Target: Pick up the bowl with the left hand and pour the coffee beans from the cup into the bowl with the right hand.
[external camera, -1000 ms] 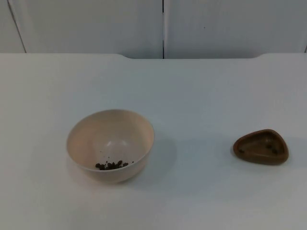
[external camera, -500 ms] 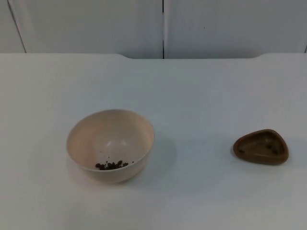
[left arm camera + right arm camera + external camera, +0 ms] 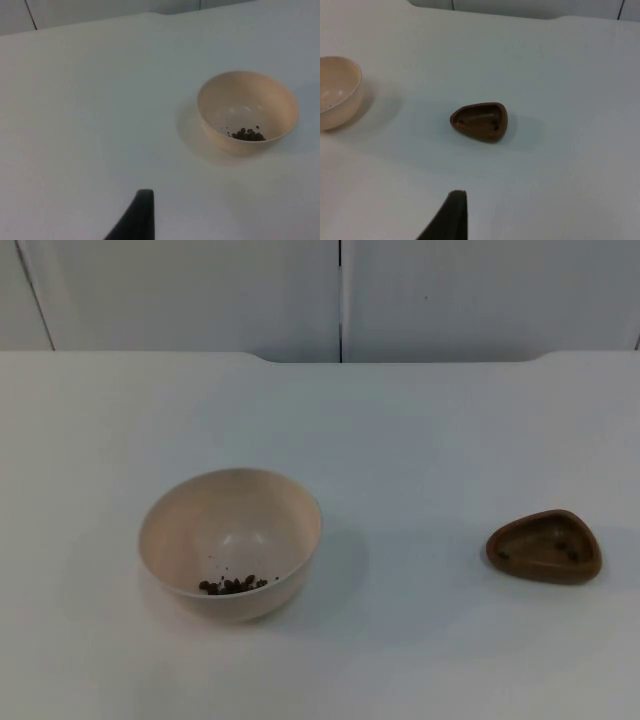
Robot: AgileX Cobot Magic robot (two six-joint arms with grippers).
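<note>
Bowl: I see the round, cream-coloured bowl standing upright on the white bench, towards my left arm's side, with a small heap of dark coffee beans lying against its inner wall.
Bowl handling: I judge it stiff, smooth-walled and fairly light; my left tool should pinch the rim with one finger inside, on the side away from the beans, and hold it level.
Cup: the small brown cup, shallow and rounded-triangular, sits well apart from the bowl on my right arm's side; a few dark specks lie inside it, otherwise it looks nearly empty.
Cup handling: I judge it light and rigid, low enough that a pinch across one rim edge suits best.
Left tool: one black fingertip hangs above the bench, well short of the bowl; I cannot tell its opening.
Right tool: one fingertip well above and short of the cup, not touching; opening likewise unclear.
</note>
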